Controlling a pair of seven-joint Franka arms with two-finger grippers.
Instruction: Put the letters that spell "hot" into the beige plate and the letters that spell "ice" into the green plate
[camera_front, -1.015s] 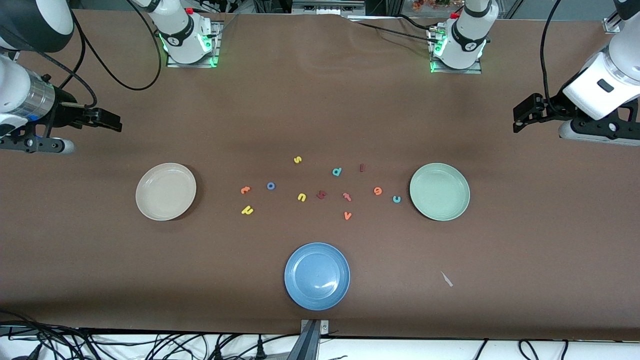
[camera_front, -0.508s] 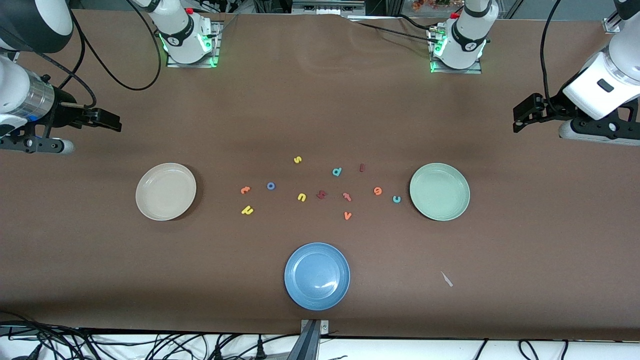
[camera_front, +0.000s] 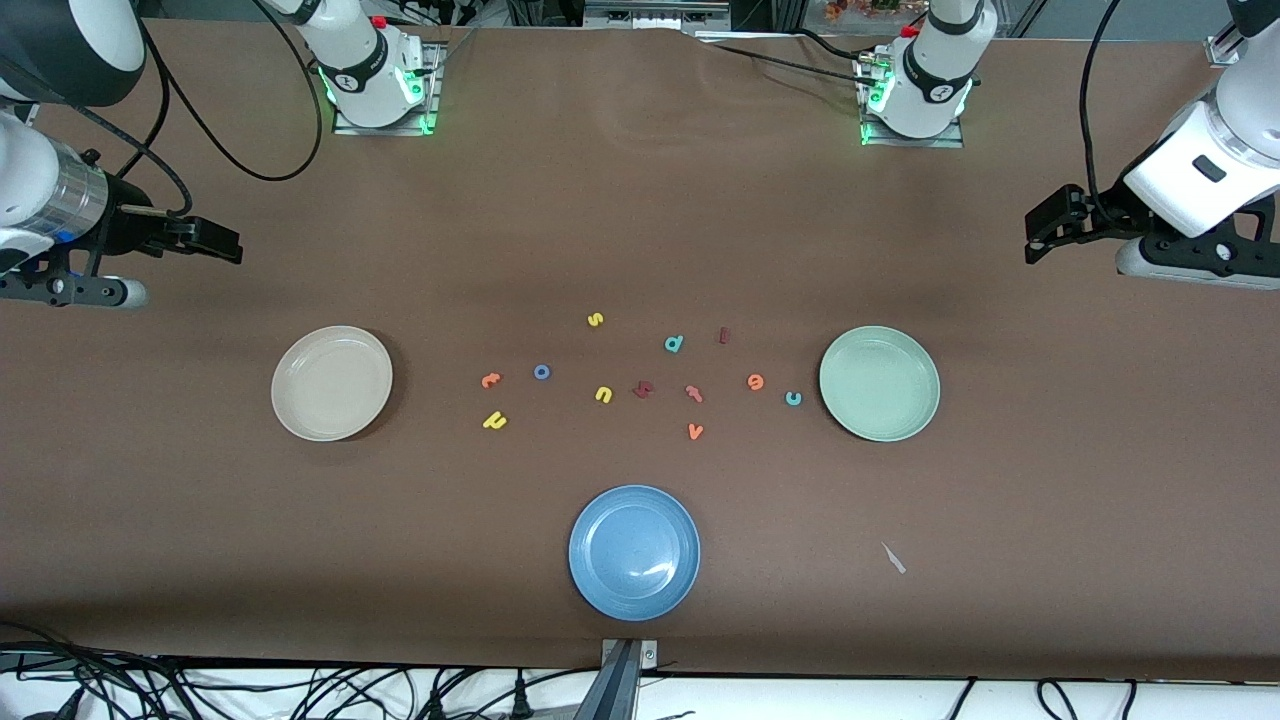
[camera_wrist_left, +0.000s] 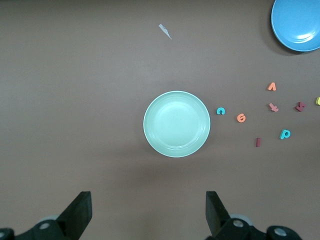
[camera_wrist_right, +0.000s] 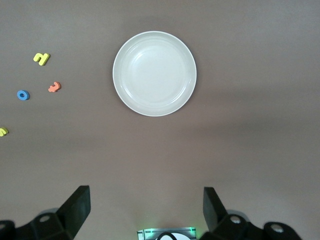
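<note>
Letters: h (camera_front: 494, 421), o (camera_front: 542, 372), t (camera_front: 490, 380), i (camera_front: 724, 336), e (camera_front: 756, 381), c (camera_front: 793, 398) all loose on worktop (camera_front: 640, 220)
Plates: beige (camera_front: 331, 383), green (camera_front: 879, 383), both bare
Left tool (camera_wrist_left: 145, 212): spread wide, waiting
Right tool (camera_wrist_right: 145, 210): spread wide, waiting

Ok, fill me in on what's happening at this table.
Nothing is being handled yet. The left claw and the right claw both hang open and empty at their own ends of the table. The beige plate, green plate and blue plate hold nothing. All the foam letters lie loose on the table between the beige and green plates, including the yellow h, blue o and teal c.
</note>
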